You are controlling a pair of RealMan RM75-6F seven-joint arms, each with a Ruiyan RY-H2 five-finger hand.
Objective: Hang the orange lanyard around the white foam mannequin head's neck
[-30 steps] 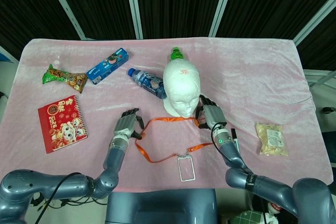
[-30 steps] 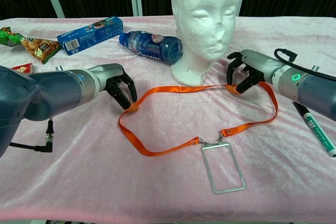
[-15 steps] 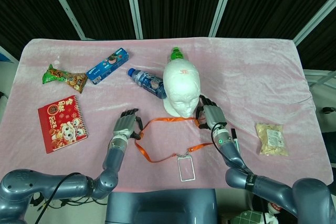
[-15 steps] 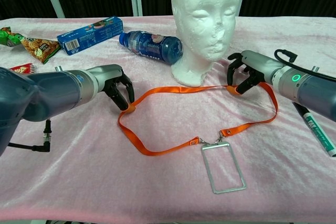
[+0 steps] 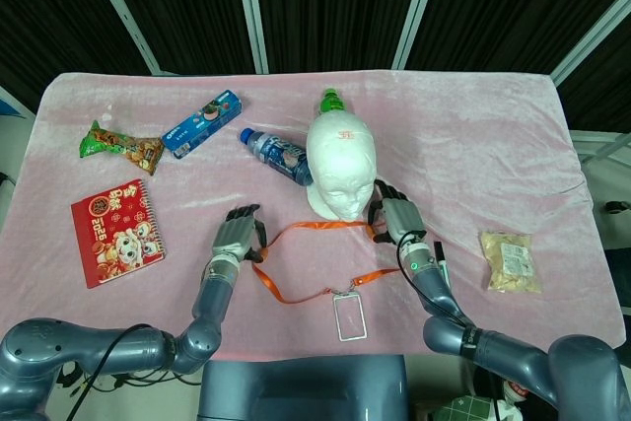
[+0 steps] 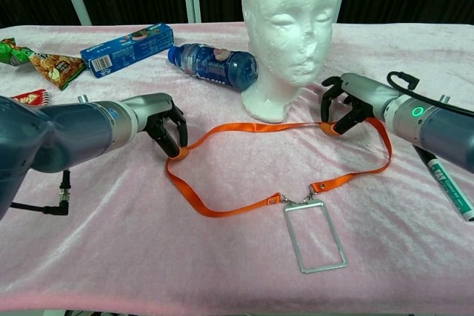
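The white foam mannequin head (image 5: 338, 167) (image 6: 289, 31) stands upright at the table's middle, facing me. The orange lanyard (image 5: 314, 227) (image 6: 248, 126) lies in a loop on the pink cloth in front of it, with its clear badge holder (image 5: 349, 317) (image 6: 315, 235) nearest me. My left hand (image 5: 238, 233) (image 6: 164, 119) is curled down over the loop's left bend and pinches the strap. My right hand (image 5: 397, 218) (image 6: 346, 104) pinches the strap's right end, close beside the mannequin's base. No part of the strap is on the neck.
A blue water bottle (image 5: 278, 155) (image 6: 213, 64) lies left of the mannequin, with a green-capped bottle (image 5: 332, 102) behind it. A blue box (image 5: 202, 123), a snack bag (image 5: 120, 145) and a red notebook (image 5: 116, 231) sit to the left. A marker (image 6: 449, 186) and a packet (image 5: 510, 261) lie to the right.
My left hand has closed tighter on the left bend and drawn it slightly back, so the near strap shifted a little. The right hand has barely moved.
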